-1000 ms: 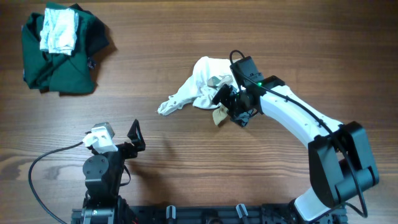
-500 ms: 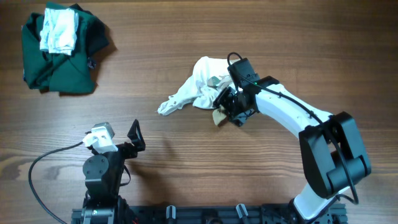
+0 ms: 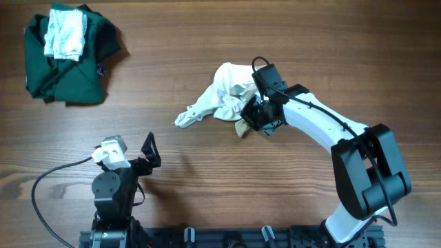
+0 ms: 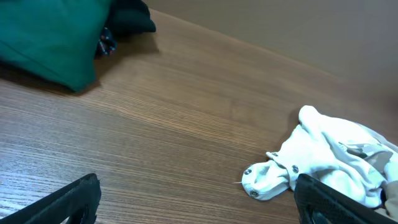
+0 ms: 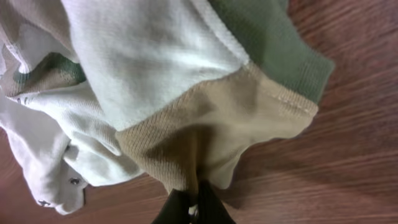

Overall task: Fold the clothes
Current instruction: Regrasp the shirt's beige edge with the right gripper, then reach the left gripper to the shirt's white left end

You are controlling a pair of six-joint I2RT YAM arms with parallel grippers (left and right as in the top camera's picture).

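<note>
The clothes (image 3: 220, 96) lie in a crumpled heap just right of the table's middle: a small white garment with a khaki-tan part and green-edged trim, one white end trailing toward the left. At the near left edge we see the left gripper (image 4: 196, 186) with its jaws spread wide, holding nothing and hanging above bare wood, well apart from the heap. To the right, the right gripper (image 5: 193, 208) has its fingers pinched together on the tan cloth at the right edge of the clothes. Its wrist view shows the tan fabric bunched into the closed fingertips, with a green cuff just above and the white body beyond. The left wrist view shows small round snaps (image 4: 252, 193) on the trailing white end. The wooden table (image 3: 207, 193) is brown with a long horizontal grain. At its far left corner sits a large dark green garment (image 3: 69, 58), rumpled, with a whitish-grey folded cloth (image 3: 67, 34) on top. A black cable (image 3: 48, 186) loops over the wood beside the left arm's base. Beyond the table's far edge we see a plain beige wall (image 4: 280, 25).
</note>
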